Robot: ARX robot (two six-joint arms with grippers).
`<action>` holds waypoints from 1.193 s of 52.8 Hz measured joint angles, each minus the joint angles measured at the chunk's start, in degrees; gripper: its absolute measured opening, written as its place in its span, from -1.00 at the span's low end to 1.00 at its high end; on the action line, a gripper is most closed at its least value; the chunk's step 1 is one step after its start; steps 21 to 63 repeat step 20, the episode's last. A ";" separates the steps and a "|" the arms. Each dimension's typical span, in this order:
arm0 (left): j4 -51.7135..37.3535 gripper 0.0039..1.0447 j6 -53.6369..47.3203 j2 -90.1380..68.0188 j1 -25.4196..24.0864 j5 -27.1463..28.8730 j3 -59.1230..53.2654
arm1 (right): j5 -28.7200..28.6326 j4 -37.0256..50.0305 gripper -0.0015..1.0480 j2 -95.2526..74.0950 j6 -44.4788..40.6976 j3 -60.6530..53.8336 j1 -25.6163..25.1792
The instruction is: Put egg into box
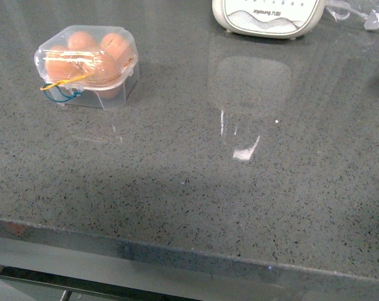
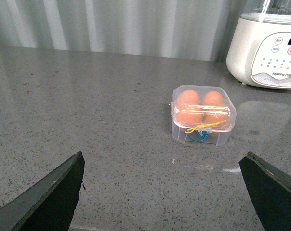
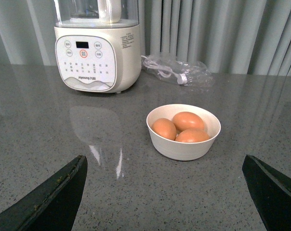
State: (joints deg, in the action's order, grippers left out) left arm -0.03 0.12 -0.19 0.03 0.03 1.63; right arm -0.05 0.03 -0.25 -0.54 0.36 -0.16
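The clear plastic box (image 1: 88,64) sits at the far left of the grey counter, lid shut, with orange-brown eggs inside and yellow and blue-green bands at its front. It also shows in the left wrist view (image 2: 202,114), well ahead of my open, empty left gripper (image 2: 162,192). Three orange-brown eggs (image 3: 184,127) lie in a white bowl (image 3: 183,144) in the right wrist view, ahead of my open, empty right gripper (image 3: 165,192). Neither arm shows in the front view.
A large white appliance with buttons (image 1: 268,15) stands at the counter's back; it also shows in the left wrist view (image 2: 271,48) and the right wrist view (image 3: 95,48). A clear plastic bag (image 3: 179,72) lies beside it. The counter's front edge (image 1: 177,254) runs along the bottom.
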 joint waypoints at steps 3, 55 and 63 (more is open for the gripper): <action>0.00 0.87 0.00 0.00 0.00 0.00 0.00 | 0.00 0.00 0.86 0.00 0.00 0.00 0.00; 0.00 0.87 0.00 0.00 0.00 0.00 0.00 | 0.00 0.00 0.86 0.00 0.00 0.00 0.00; 0.00 0.87 0.00 0.00 0.00 0.00 0.00 | 0.00 0.00 0.86 0.00 0.00 0.00 0.00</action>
